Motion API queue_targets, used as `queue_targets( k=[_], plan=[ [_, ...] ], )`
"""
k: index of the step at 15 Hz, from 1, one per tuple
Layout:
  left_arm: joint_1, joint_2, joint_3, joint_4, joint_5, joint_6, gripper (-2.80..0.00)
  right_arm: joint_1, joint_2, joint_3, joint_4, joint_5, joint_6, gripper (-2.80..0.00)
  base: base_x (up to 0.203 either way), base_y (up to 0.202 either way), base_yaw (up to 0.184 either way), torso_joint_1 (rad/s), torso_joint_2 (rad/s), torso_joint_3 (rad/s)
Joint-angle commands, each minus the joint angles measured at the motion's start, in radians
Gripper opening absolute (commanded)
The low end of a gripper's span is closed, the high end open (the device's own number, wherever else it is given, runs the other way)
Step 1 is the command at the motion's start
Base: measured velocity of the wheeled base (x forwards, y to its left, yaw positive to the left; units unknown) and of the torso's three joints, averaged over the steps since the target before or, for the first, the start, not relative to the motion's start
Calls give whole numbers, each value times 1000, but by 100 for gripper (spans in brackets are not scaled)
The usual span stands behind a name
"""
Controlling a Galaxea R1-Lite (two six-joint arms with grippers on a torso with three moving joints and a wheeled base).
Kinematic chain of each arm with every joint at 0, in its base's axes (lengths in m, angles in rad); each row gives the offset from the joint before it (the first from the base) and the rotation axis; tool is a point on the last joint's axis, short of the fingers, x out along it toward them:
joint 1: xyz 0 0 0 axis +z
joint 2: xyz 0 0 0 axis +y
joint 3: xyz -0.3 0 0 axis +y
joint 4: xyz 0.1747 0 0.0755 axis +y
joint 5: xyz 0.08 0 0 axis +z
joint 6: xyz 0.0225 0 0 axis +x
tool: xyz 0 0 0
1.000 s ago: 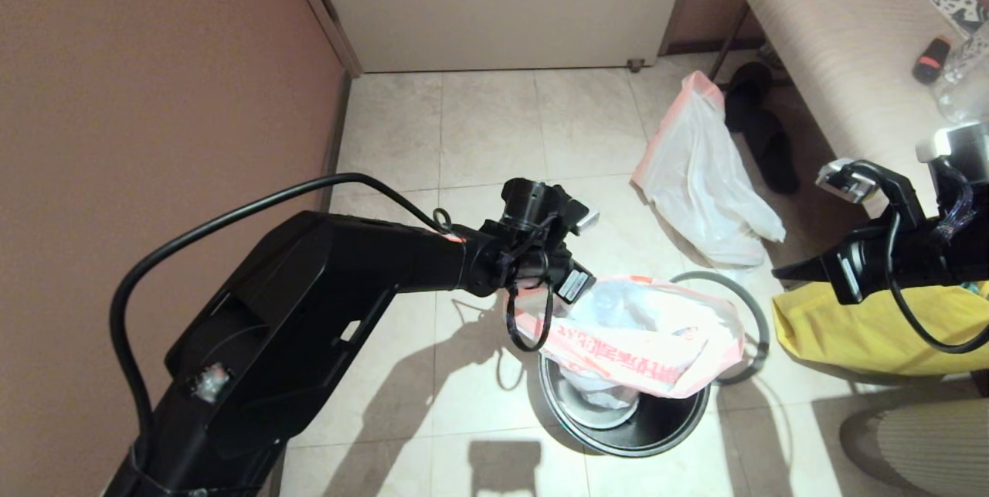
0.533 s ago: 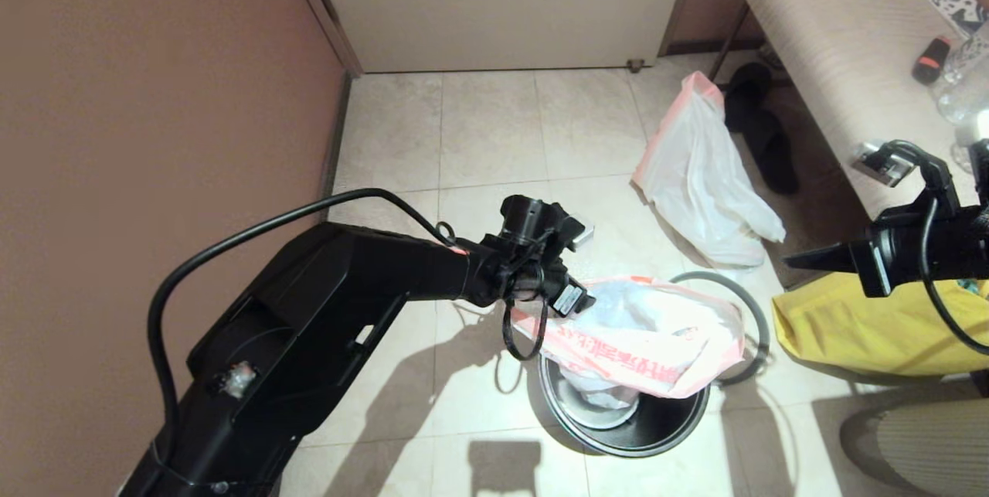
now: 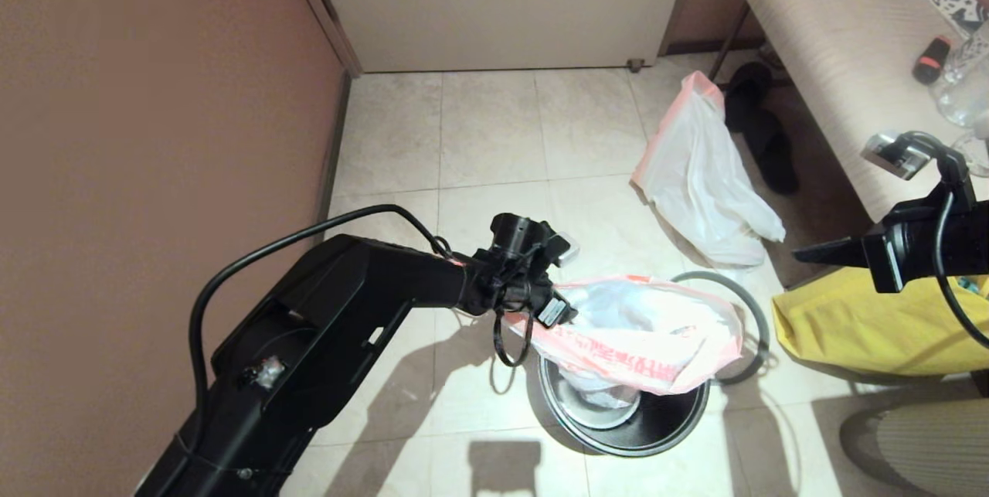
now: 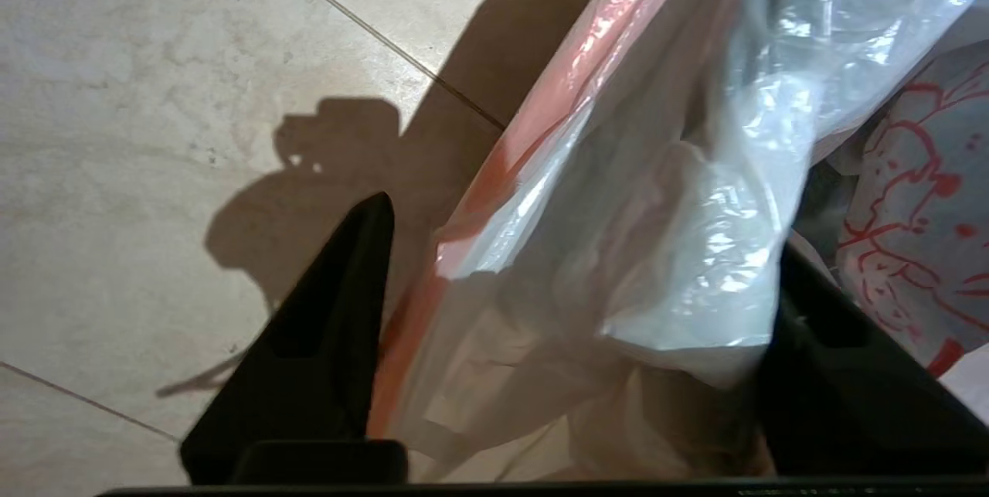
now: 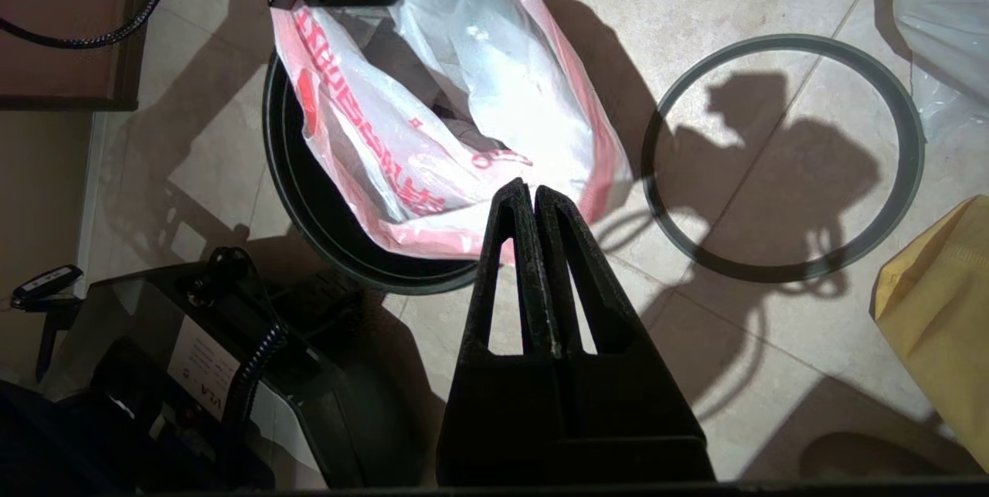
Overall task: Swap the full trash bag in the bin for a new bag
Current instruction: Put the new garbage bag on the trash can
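The new bag (image 3: 626,342), white with large red characters, lies spread over the mouth of the black bin (image 3: 664,435). My left gripper (image 3: 552,311) is at the bag's left rim; in the left wrist view it (image 4: 579,226) stands open with the pink-edged plastic (image 4: 657,172) between its spread fingers. My right gripper (image 5: 527,188) is shut on nothing, raised to the right of the bin (image 5: 309,203) and bag (image 5: 371,126). The grey hoop (image 3: 753,311) lies on the floor right of the bin. A limp, flat bag (image 3: 699,188) lies on the tiles further back.
A yellow bag (image 3: 865,327) lies at the right under my right arm. A padded bench (image 3: 834,56) and black slippers (image 3: 765,134) stand at the back right. A brown wall (image 3: 154,95) runs along the left, a door (image 3: 502,2) at the back.
My left gripper has moved a little down and toward me at the bag's left rim. The right gripper has moved slightly up.
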Motion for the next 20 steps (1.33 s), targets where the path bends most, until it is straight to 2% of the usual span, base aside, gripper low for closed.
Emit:
queue_targets(
  k=[1, 8, 9, 12, 15, 17, 20],
  plan=[
    [8, 10, -3, 0, -7, 1, -280, 0, 4, -1, 1, 4, -2, -280, 0, 0, 0, 0, 0, 0],
    [10, -24, 0, 5, -11, -8, -280, 3, 7, 0, 1, 5, -2, -280, 0, 0, 0, 0, 0, 0],
    [8, -35, 2, 6, -11, -25, -280, 3, 6, 0, 1, 5, -2, -280, 0, 0, 0, 0, 0, 0],
    [-13, -97, 27, 10, -8, -137, -280, 5, 10, 0, 1, 10, -2, -280, 0, 0, 0, 0, 0, 0],
    [-34, -150, 150, -6, 18, -199, -280, 5, 68, -4, -8, 81, 3, -280, 0, 0, 0, 0, 0, 0],
    [-36, -153, 218, -100, 28, -263, -280, 6, 128, -5, -59, 110, 32, -280, 0, 0, 0, 0, 0, 0],
    [-43, -152, 314, -209, 29, -298, -280, 28, 236, 0, -132, 122, 58, -280, 0, 0, 0, 0, 0, 0]
  ],
)
